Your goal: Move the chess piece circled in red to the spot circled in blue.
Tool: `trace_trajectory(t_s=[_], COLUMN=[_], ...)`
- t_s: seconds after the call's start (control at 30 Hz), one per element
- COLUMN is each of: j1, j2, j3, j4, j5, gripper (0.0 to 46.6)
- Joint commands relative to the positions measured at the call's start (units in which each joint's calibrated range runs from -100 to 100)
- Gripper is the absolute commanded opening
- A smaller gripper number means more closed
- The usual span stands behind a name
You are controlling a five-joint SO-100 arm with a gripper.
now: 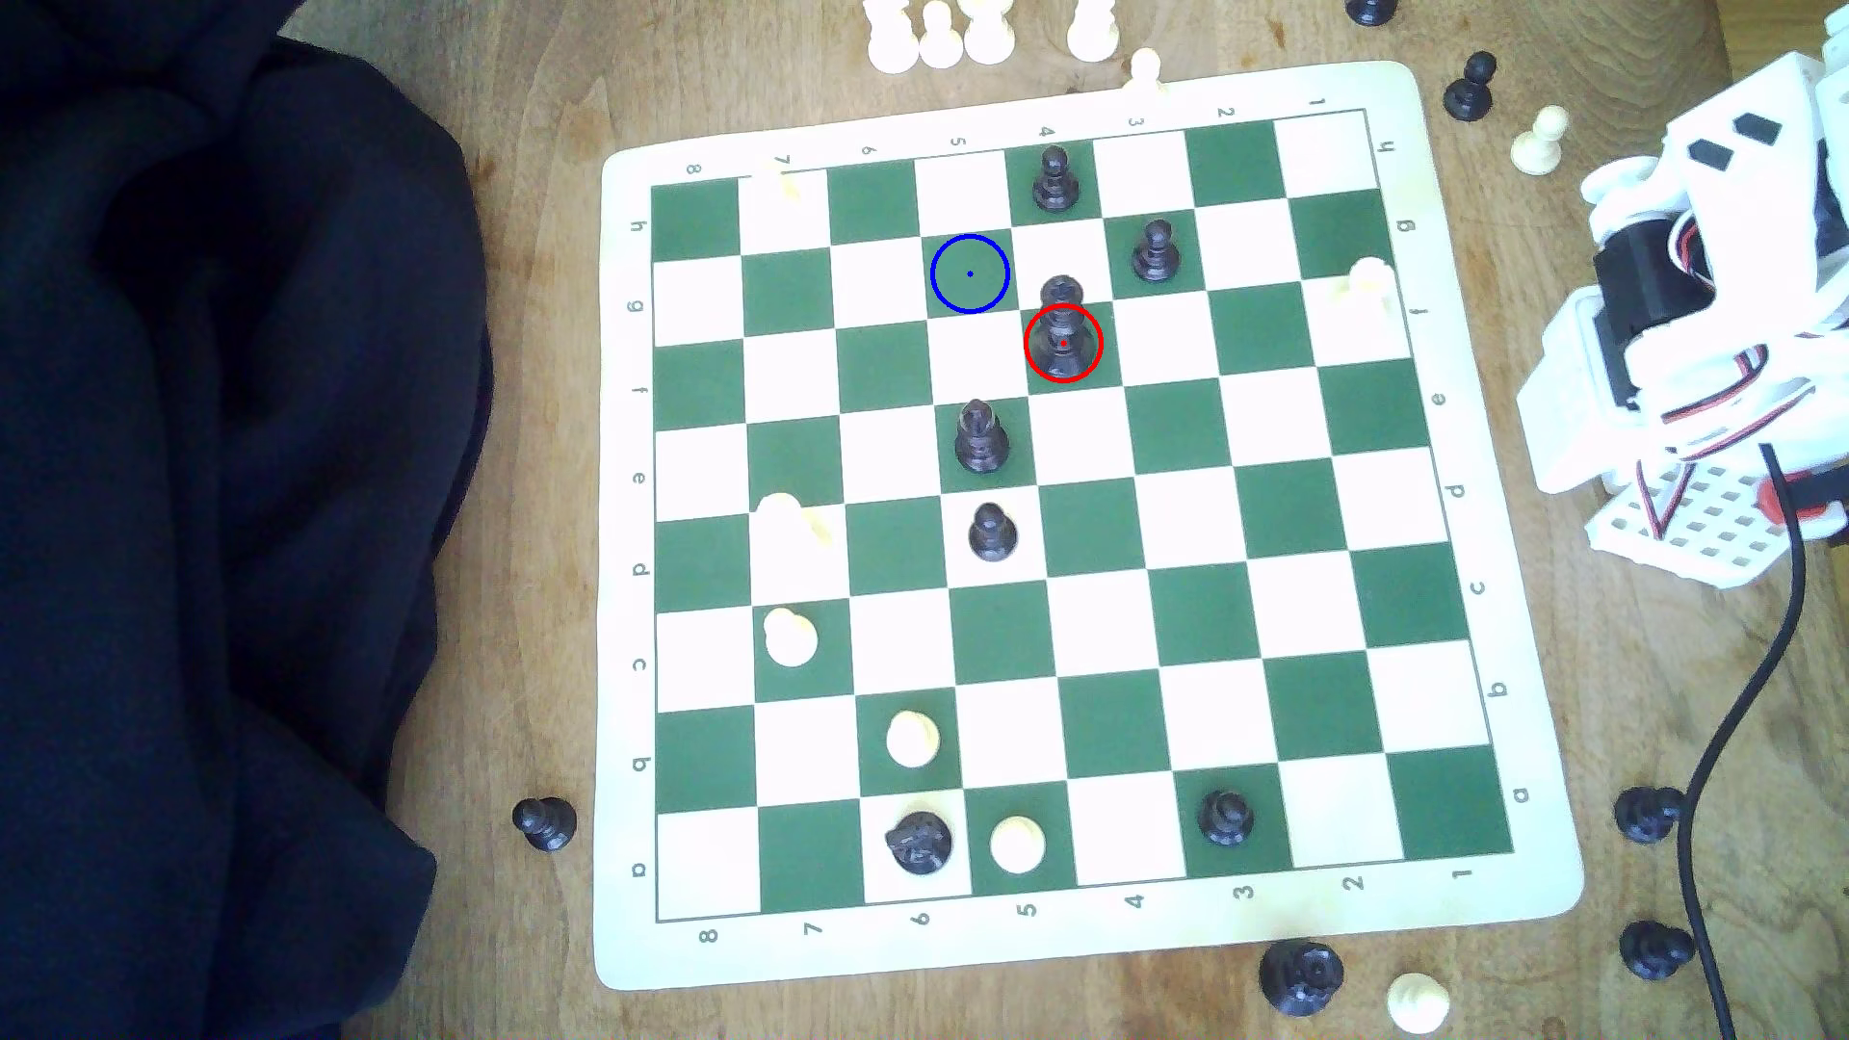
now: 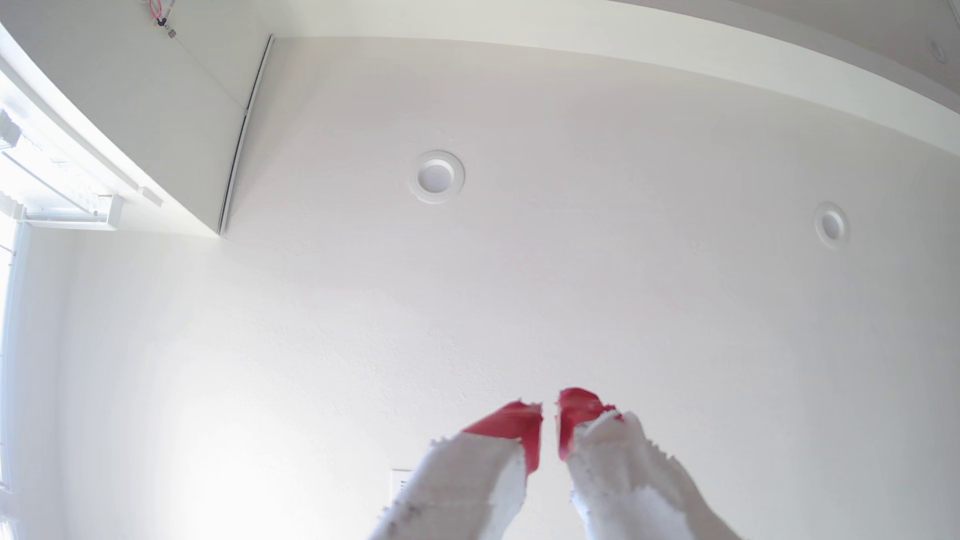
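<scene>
The chess piece (image 1: pixel 1063 325), a tall black piece with a flat round head, stands on a green square inside a red ring, near the board's far middle. The spot (image 1: pixel 970 274) is the green square ringed in blue, one square diagonally away toward the exterior view's upper left, with nothing on it. My white arm (image 1: pixel 1701 330) sits folded off the board at the exterior view's right edge, far from both. In the wrist view my gripper (image 2: pixel 549 410) points up at a ceiling, its red-tipped fingers (image 2: pixel 511 423) nearly touching with nothing between them.
Black pawns stand near the piece (image 1: pixel 1056 180) (image 1: pixel 1157 250), and a tall pointed black piece (image 1: pixel 979 437) stands closer to the board's middle. White pieces sit on the board's left side (image 1: pixel 790 637). Loose pieces ring the mat. A dark cloth (image 1: pixel 220 500) covers the left; a black cable (image 1: pixel 1761 700) runs at right.
</scene>
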Motion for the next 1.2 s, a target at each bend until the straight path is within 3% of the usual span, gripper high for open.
trace_trajectory(t_s=[0.0,0.17,0.53,0.9,1.0,1.07,1.17], j1=[2.2,3.14,7.76,12.29,12.68,13.07,13.54], j2=[-0.28,-0.28,-0.28,-0.2,-0.2,0.91,5.58], j3=[1.17,1.17,1.17,-0.73,-5.17,-14.33,-21.58], j4=[-0.7,7.57,55.4,83.74,95.94,111.17,118.46], j5=[0.1,0.1,-0.29,-0.49,-1.07,-1.07,-1.81], gripper=[1.3,1.2,1.2,0.2,0.2,0.2,0.2])
